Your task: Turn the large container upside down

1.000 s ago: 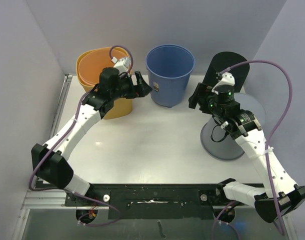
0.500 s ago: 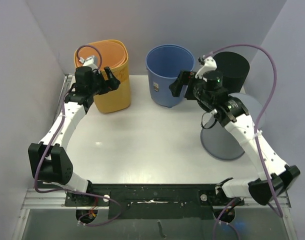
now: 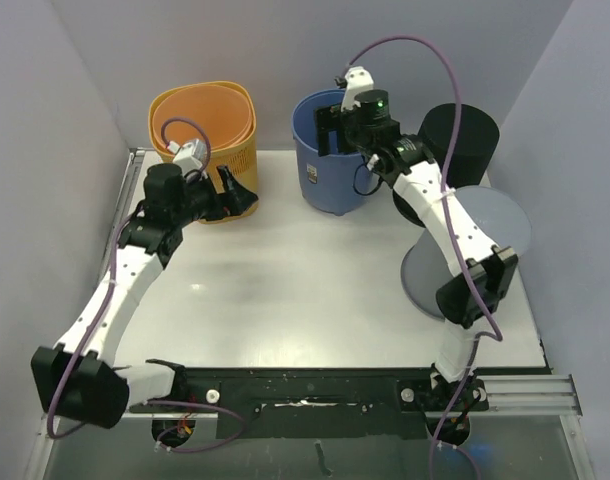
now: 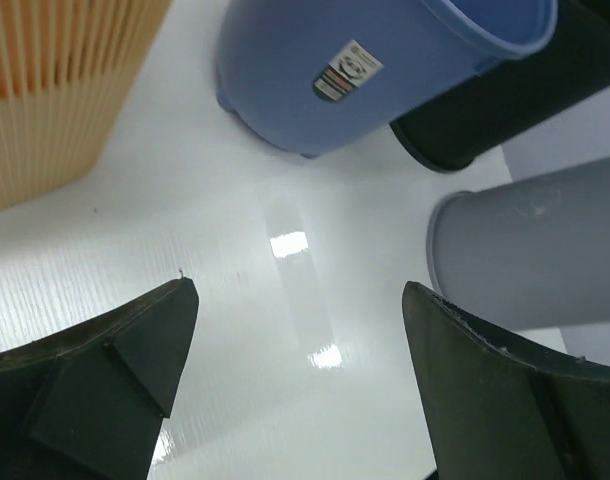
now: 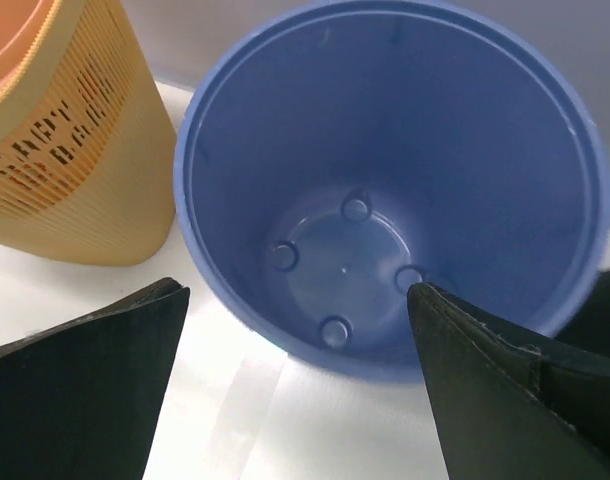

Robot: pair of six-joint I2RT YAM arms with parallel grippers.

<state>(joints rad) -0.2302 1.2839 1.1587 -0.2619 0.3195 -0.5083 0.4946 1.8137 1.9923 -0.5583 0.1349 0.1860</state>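
Right gripper (image 3: 328,128) hangs over the mouth of the blue bucket (image 3: 325,188), fingers spread wide, nothing between them. In the right wrist view the bucket (image 5: 385,200) stands upright, open side up, its floor with four round bumps showing between the fingertips. Bucket sits at the back of the white table (image 3: 285,290).

Left gripper (image 3: 241,195) is high in front of the orange slatted basket (image 3: 220,150), released and empty, pointing toward the bucket across bare tabletop.

Edges: basket stands left of the bucket with a gap between. Black bin (image 3: 465,130) is close on its right, grey bin (image 3: 505,235) nearer front-right. Back wall just behind. Open table lies in front.
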